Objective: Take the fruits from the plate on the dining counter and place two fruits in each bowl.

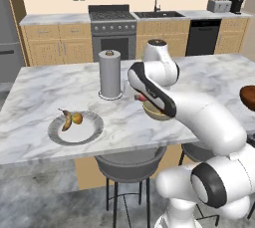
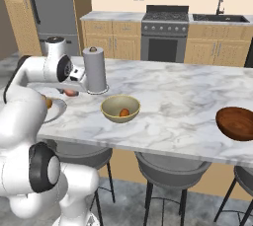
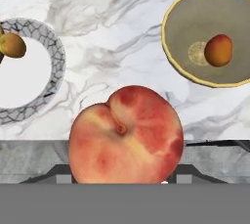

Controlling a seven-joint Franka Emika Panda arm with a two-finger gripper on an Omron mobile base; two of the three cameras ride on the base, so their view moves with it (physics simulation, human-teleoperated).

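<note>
Red fruit (image 3: 126,135) held in half-open jaws, hand view, orange fruit (image 3: 218,50) inside tan bowl (image 3: 185,17).

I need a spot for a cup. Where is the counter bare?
The counter is bare between the tan bowl and brown bowl. It is crowded around the plate, towel roll and arm.

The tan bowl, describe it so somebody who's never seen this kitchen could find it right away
On the long marble dining counter, look just right of the upright paper towel roll, near the front edge above the stools. The tan bowl sits there, deep and yellowish, with one orange fruit inside. The other bowl is dark reddish-brown and far to the right; the plate is flat and grey.
</note>
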